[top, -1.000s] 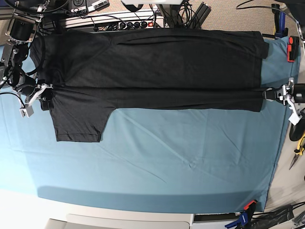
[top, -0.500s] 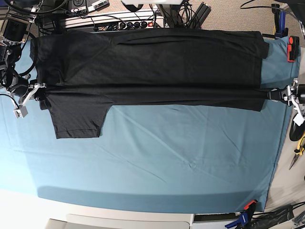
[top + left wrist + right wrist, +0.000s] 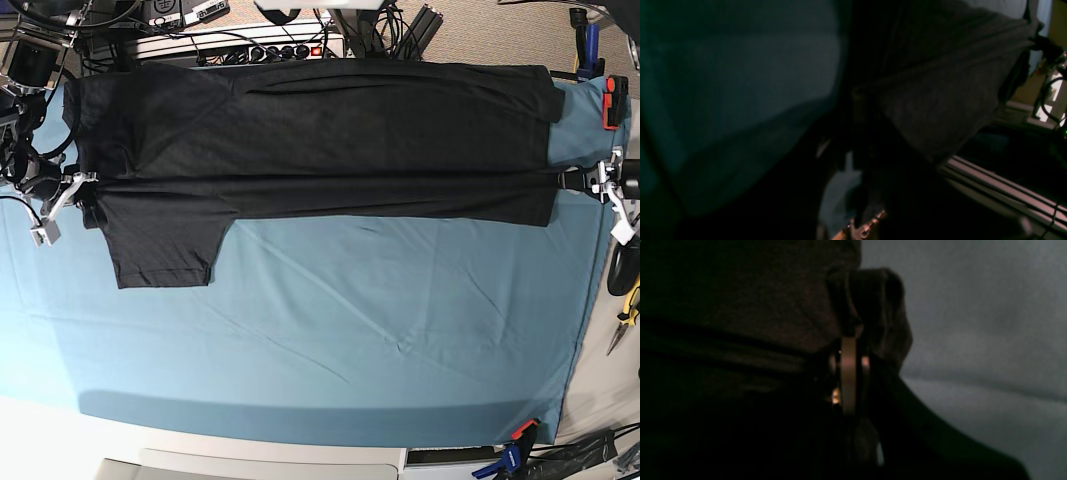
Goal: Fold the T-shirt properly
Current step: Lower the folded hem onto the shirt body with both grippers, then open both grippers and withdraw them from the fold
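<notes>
Garment: the T-shirt is laid lengthwise across the far half of the table cloth, plain black side up; no graphic is visible.

Fold state: a long crease is seen running the full length of the garment, with a narrow band of fabric lying on the near side of it. One sleeve is spread flat toward the near edge, clear of the band.

Right gripper: clenched on a bunched fold of the T-shirt at the sleeve end; in the right wrist view the fabric is seen gathered over the closed metal fingers.

Left gripper: clenched at the opposite end of the crease; dark fabric is seen in the middle and right of the left wrist view, though the jaws themselves are too dark to be made out there.

Reason for hold: both ends of the same fold line are gripped, judged so that the cloth is kept taut and the edge straight while it is carried.

Stage: judged early; a lengthwise fold is in hand, the sleeve is not yet tucked, and no crosswise fold is evident.

Risk: uneven pull from either end would be expected to skew the crease or drag the table cloth, which shows wrinkles near mid-table.
</notes>
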`<state>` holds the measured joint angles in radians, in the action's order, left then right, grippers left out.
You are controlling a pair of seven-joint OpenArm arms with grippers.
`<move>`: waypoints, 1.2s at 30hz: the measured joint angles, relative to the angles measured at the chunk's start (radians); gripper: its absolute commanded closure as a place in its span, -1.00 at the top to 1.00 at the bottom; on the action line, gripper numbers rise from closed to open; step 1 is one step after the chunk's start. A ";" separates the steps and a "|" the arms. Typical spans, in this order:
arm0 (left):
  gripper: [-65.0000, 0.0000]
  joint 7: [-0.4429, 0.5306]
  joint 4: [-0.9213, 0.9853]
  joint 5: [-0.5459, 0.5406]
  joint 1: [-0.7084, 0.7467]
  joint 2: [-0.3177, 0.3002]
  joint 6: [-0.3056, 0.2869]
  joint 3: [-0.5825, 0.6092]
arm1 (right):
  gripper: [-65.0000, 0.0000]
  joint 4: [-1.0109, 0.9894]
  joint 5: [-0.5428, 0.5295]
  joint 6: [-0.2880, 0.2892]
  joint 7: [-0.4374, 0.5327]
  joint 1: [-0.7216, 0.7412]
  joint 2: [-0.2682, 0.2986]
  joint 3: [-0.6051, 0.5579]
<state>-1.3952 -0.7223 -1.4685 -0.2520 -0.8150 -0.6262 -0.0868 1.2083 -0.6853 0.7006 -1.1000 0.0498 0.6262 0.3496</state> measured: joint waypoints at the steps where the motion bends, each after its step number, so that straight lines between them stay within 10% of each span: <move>1: -1.00 0.000 0.000 0.000 0.000 0.000 0.000 0.000 | -1.00 0.000 0.000 0.000 -0.005 0.000 0.000 0.000; 12: -0.99 0.000 0.000 0.000 0.000 0.000 0.000 0.000 | -1.00 0.000 0.000 0.000 -0.026 0.000 0.000 0.000; 18: -0.23 0.008 0.000 -0.010 -0.001 -0.005 0.000 0.000 | -0.45 0.000 0.005 0.000 -0.028 0.000 0.000 0.000; 36: -0.23 0.000 -0.264 0.006 0.002 -0.055 -0.014 0.000 | -0.42 0.001 -0.126 -0.003 -0.010 0.124 -0.074 0.302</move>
<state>-1.3949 -0.9867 -1.4624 -0.2501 -0.8700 -0.6399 -0.0864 1.2091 -0.8112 0.6971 -1.1099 0.1734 0.5518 0.6518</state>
